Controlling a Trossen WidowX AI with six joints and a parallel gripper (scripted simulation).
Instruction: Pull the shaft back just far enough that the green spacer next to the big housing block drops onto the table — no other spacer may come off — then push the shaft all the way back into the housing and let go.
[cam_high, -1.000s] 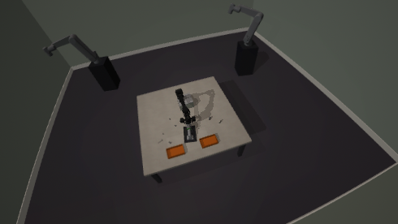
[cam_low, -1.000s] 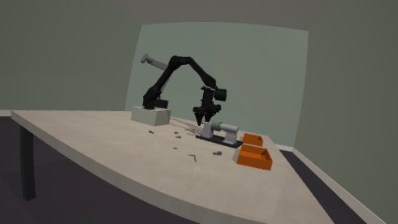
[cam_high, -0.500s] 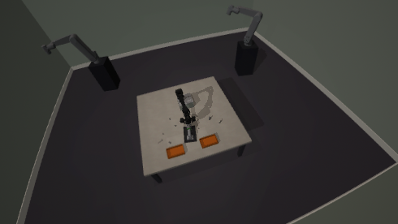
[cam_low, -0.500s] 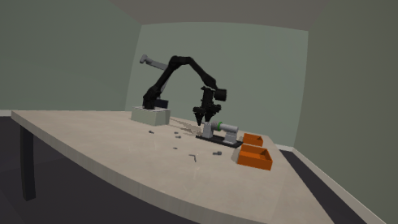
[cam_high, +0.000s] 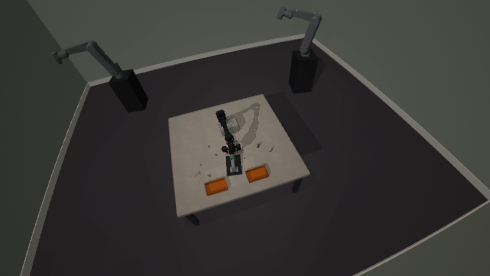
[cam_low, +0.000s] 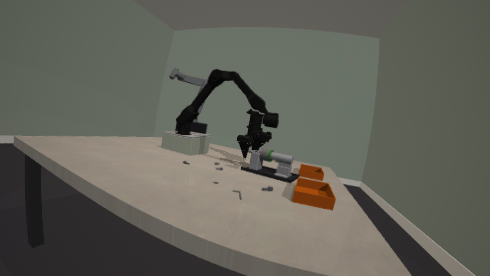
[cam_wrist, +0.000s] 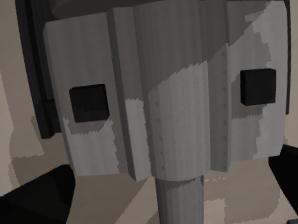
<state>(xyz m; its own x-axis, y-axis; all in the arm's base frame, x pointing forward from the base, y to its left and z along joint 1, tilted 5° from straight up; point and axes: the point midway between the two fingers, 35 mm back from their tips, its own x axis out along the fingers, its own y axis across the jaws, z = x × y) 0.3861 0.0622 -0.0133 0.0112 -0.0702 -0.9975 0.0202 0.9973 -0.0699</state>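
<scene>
My gripper is open and empty, pointing down at the robot-side end of the fixture. The shaft sticks out of a grey block between and beyond my spread fingers; no contact shows. In the exterior view the near block stands on a dark base plate. The green spacer sits on the shaft line against the big housing, with grey spacers beside it. The shaft inside the housing is hidden.
Two orange bins stand past the fixture on the table. Several small loose parts lie around, among them a bent key and a bolt-like piece.
</scene>
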